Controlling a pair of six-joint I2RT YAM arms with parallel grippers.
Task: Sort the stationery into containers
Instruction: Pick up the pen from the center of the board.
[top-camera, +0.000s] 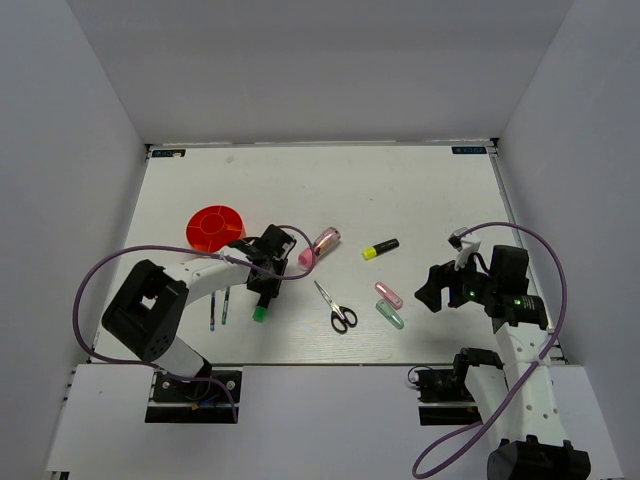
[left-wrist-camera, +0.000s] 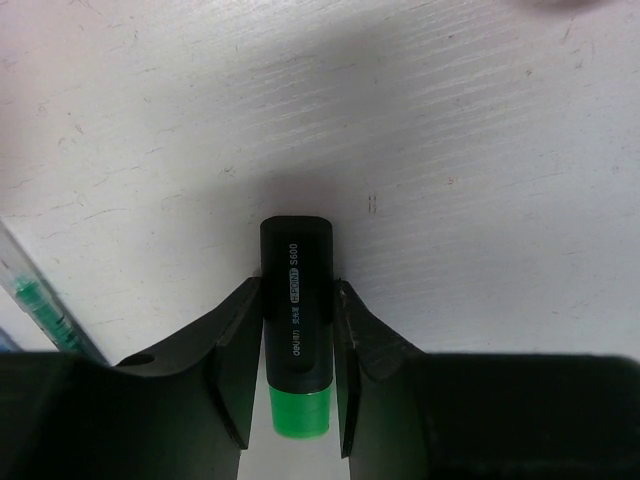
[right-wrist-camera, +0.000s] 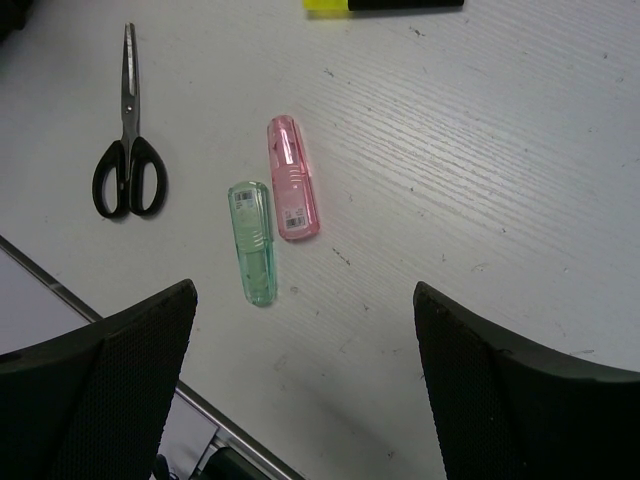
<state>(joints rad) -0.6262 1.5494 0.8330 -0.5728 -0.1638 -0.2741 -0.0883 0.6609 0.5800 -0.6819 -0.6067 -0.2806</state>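
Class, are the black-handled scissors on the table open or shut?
Shut: the scissors lie with blades together as one narrow point, handle loops side by side.

The left arm (top-camera: 205, 270) is extended forward and rightward, its gripper (left-wrist-camera: 295, 292) lowered, with the jaws closed on a marker (left-wrist-camera: 296, 250). The right arm (top-camera: 515, 305) is bent near its base, its gripper (right-wrist-camera: 303, 295) held raised, jaws spread wide.

the left claw (left-wrist-camera: 296, 300) pinches the green-capped black marker (left-wrist-camera: 297, 262) between its 2 fingers, on the white table (left-wrist-camera: 460, 150).
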